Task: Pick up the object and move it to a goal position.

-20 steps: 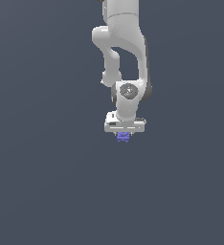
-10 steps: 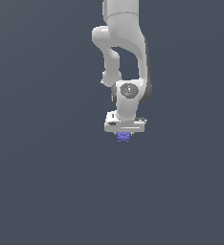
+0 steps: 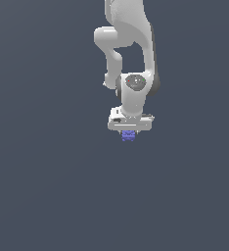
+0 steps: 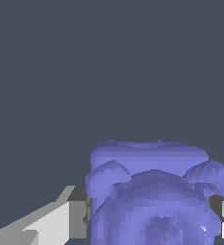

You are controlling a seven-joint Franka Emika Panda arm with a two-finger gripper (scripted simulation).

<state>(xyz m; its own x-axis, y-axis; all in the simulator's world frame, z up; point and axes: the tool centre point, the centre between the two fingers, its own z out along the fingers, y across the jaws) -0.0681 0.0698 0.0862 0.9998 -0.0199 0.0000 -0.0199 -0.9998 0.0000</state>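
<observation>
Periwinkle-blue object [image 3: 128,136] [image 4: 152,196], small, much smaller than the white gripper [image 3: 129,131] above it. Sits directly beneath the gripper body, protruding just below its underside in the exterior view. In the wrist view, seated between the two fingers [image 4: 61,222], touching the finger pad on one side; contact on the other side partly cut off by the frame edge. Lumpy, faceted surface: a flat-topped block behind, rounded lobes at both upper corners, a domed front with a darker recess near its centre. Exact orientation hard to tell; lower part cropped. Uniform colour, no markings.
</observation>
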